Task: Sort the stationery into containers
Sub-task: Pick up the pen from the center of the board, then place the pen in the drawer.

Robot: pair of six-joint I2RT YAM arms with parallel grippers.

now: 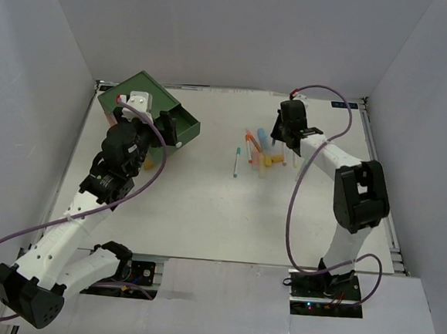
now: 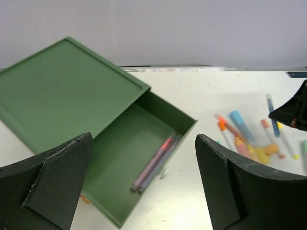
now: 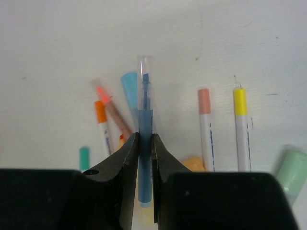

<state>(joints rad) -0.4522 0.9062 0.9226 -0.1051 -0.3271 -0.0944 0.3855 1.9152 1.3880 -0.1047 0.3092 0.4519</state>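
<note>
Mint marker (image 3: pixel 291 168) partly beyond the right edge

Robot lab test cell.
A white worktop (image 1: pixel 204 212) is boxed in by bare white walls (image 1: pixel 29 82) on three sides. A left arm (image 1: pixel 72 217) and a right arm (image 1: pixel 356 201) are bolted at its near edge, trailing purple cables (image 1: pixel 289 219) to exposed electronics (image 1: pixel 317 306) at their bases. On it sit a green chest (image 1: pixel 148 95) and loose pens (image 1: pixel 260 150).

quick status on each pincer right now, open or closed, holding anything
left pincer: open, holding nothing
right pincer: closed on a thin blue pen with a clear cap
</note>
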